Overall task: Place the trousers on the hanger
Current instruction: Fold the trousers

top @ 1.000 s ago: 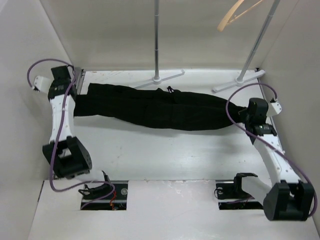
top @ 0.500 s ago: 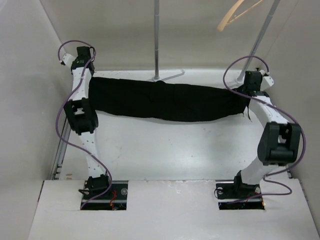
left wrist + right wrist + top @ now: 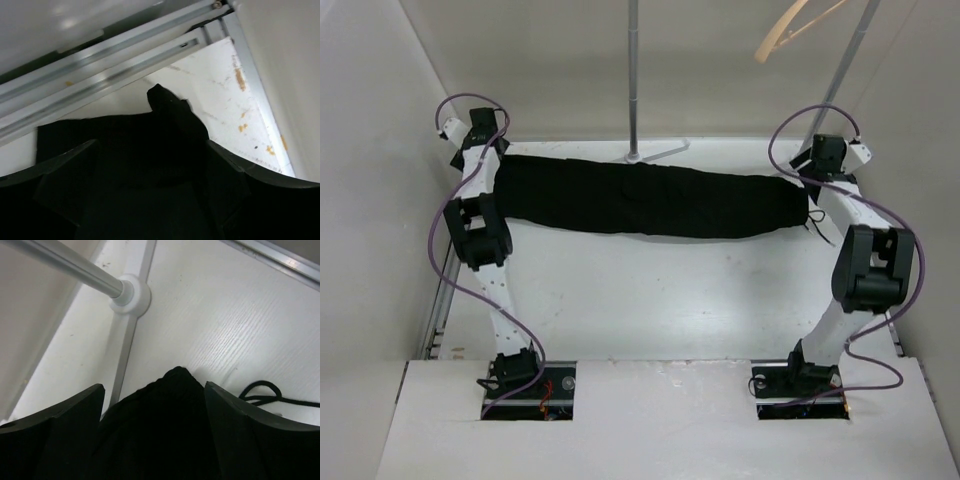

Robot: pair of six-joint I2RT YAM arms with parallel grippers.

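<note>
The black trousers [image 3: 650, 200] lie stretched left to right across the far part of the table. My left gripper [image 3: 492, 152] is at their left end and my right gripper [image 3: 812, 172] is at their right end. In the left wrist view the left gripper [image 3: 150, 145] stands open, its fingers [image 3: 70, 170] wide apart, with slack trousers [image 3: 165, 115] cloth lying between them. The right gripper [image 3: 154, 385] is open too, with a peak of the trousers [image 3: 175, 390] between its fingers [image 3: 235, 415]. The tan wooden hanger [image 3: 788, 30] hangs high at the back right.
Two rack poles [image 3: 635, 70] [image 3: 842, 75] rise behind the trousers, and a foot of the rack [image 3: 129, 295] lies just beyond the right gripper. A loose black drawstring [image 3: 260, 391] trails on the table. A metal rail [image 3: 115, 65] runs along the table's edge by the left gripper.
Both arms swung the trousers toward the back of the table. Since half a second ago both grippers have opened, and the cloth has settled on the table.
</note>
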